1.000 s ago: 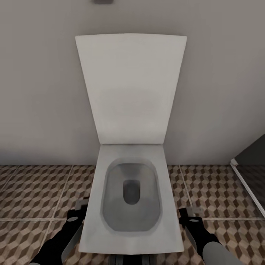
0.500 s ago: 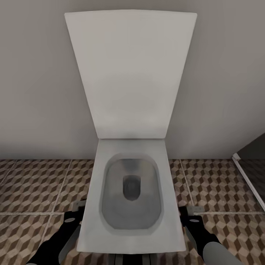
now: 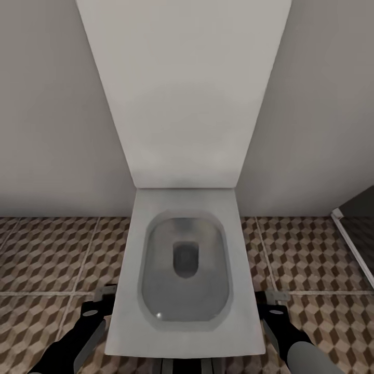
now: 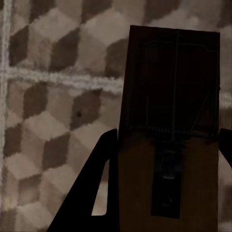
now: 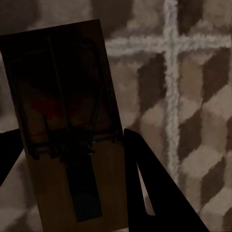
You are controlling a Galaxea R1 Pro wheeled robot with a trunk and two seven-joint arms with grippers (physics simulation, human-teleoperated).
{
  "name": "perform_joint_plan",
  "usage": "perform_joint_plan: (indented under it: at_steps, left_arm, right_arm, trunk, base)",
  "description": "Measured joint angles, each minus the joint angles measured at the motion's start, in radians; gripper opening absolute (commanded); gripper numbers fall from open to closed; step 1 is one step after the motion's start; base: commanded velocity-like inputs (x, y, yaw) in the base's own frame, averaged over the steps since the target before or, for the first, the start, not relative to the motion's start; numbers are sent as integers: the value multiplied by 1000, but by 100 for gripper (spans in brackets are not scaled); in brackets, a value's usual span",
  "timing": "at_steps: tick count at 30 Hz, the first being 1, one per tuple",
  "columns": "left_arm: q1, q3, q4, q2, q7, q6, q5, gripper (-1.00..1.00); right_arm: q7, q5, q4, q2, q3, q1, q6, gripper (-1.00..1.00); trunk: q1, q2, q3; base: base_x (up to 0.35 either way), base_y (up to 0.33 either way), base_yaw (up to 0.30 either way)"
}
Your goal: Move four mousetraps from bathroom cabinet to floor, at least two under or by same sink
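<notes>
- The left gripper [image 4: 164, 159] was closed on a mousetrap [image 4: 171, 121], its dark fingers [image 4: 104, 183] pressed against the board's two long edges near one end, so that about half of the board stood out past the fingertips.
- The right gripper [image 5: 72, 159] likewise had its jaws clamped on a second mousetrap [image 5: 63, 106], held by the long edges at the plain end; the wire parts and a dull red mark lay on the free half.
- In the head view the left gripper [image 3: 98, 306] and the right gripper [image 3: 270, 306] hung low on either side of the toilet [image 3: 182, 322], each above the bathroom floor [image 3: 47, 259]; from there the traps were too small to make out.
- Each trap looked like a thin, stiff wooden board, very light, so I judged that weight would be no trouble. The risk was slip or twist, since only narrow edges were pinched.
- The wire bar and spring looked like the delicate part; the bare wooden end was the sensible place to grip, and both grippers had taken it there.
- In both wrist views cube-patterned tiles and pale grout lines lay behind the boards, and the traps looked to be held clear of the floor, though I could not tell by how much.
- Ahead rose the toilet's raised lid against a plain grey wall [image 3: 47, 104].
</notes>
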Motion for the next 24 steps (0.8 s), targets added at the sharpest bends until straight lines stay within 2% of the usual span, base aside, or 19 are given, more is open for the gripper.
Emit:
perform_joint_plan:
  at_steps: [5,12,24]
  left_arm:
    - [0,0,1,2,0,-1,1,-100]
    - [0,0,1,3,2,-7,0,-100]
    - [0,0,-2,3,9,-14,-1,-100]
  right_arm:
    - [1,-1,0,-2,-19,0,-1,-100]
    - [1,0,1,-1,-25,0,-1,-100]
    - [1,0,2,-1,-25,0,-1,-100]
  trunk:
    - [2,-1,-19]
    - [5,-3,-46]
    - [6,-3,-50]
  base:
    - [0,0,0]
    - [0,0,0]
    - [0,0,0]
